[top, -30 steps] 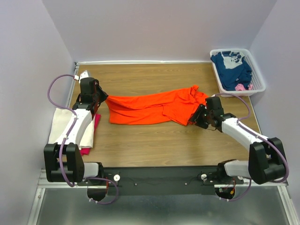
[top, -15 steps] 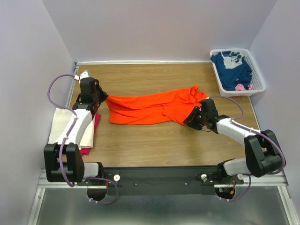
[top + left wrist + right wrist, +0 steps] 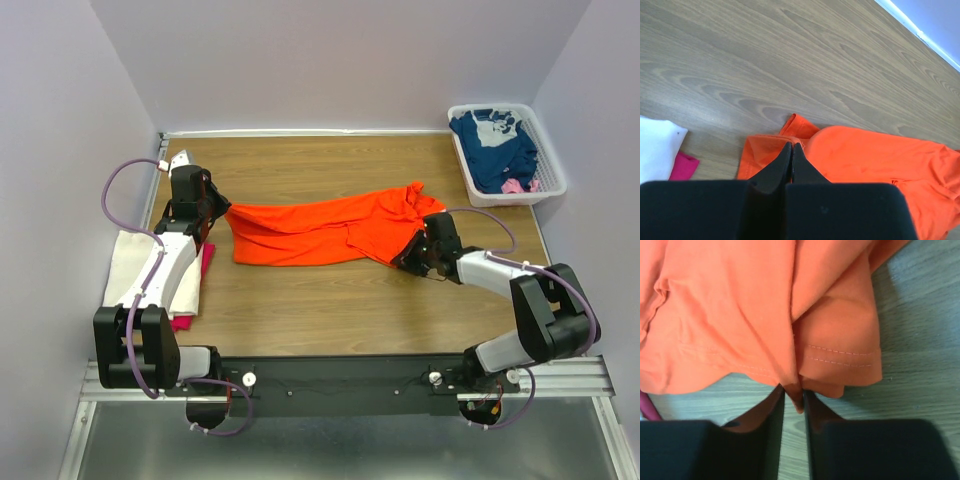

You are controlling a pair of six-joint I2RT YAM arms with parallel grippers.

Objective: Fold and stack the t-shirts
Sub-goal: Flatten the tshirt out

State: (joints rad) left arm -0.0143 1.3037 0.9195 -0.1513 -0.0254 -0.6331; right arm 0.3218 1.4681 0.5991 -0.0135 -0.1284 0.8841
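On wood, both pincers pinch orange t-shirt.

Several t-shirts, one basket, two arms

Wooden desk. Orange t-shirt spread across it, between left claw and right claw. Cream and magenta shirts stacked beneath left arm. White basket beyond right claw.

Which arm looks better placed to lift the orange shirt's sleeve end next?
Right, probably: the right gripper has its jaws closing on the orange shirt at that sleeve hem. The left gripper pinches the opposite end.
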